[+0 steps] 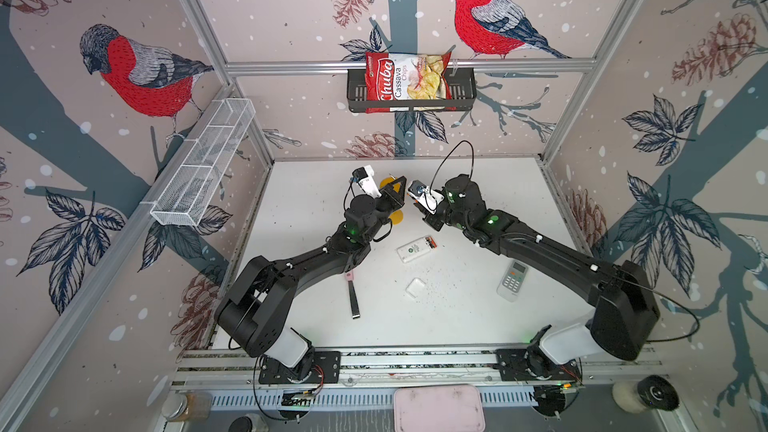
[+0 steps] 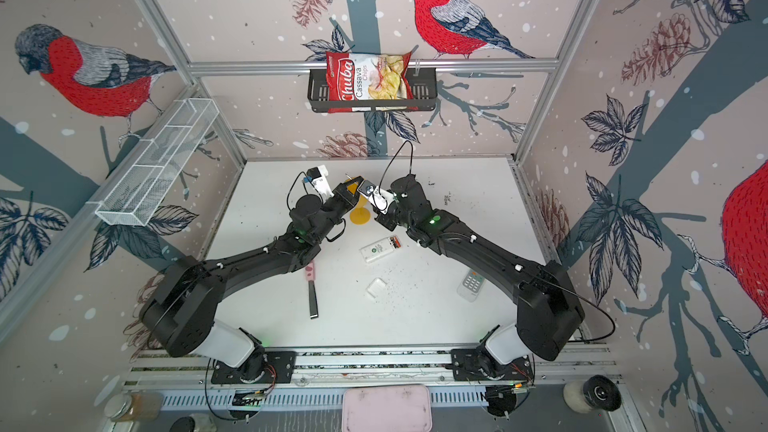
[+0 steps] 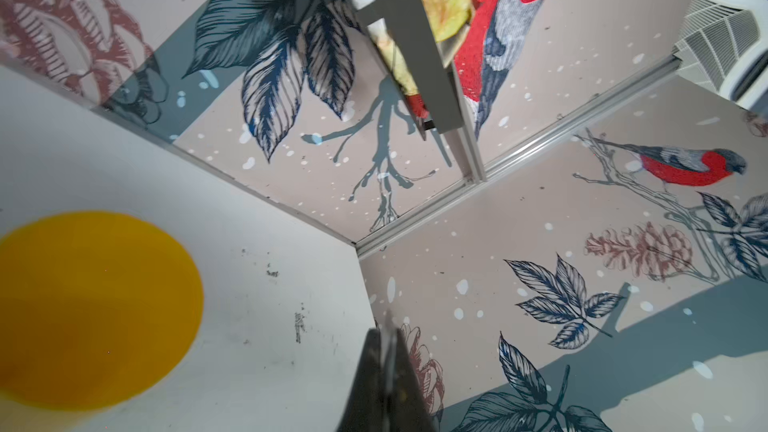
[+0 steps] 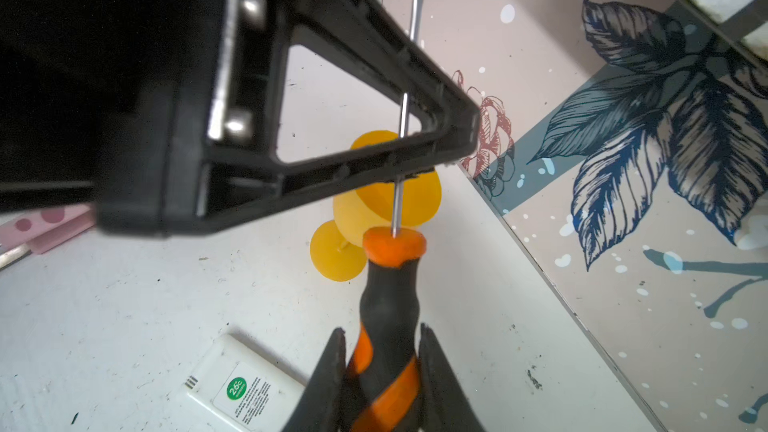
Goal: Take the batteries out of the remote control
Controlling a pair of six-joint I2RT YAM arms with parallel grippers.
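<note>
Bright, even light comes from above; only soft, pale shadows lie on the white table (image 1: 457,317). Both top views bend at the edges. Near the right wrist lens the left pincer (image 4: 453,139) is dark and blurred; the screwdriver (image 4: 386,305) is sharper.

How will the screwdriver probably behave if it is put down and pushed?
The screwdriver is probably stiff: its metal shaft looks straight. Its rounded handle may roll on the flat table. The rubbery-looking handle probably slips little in the right gripper, which is shut on it.
</note>
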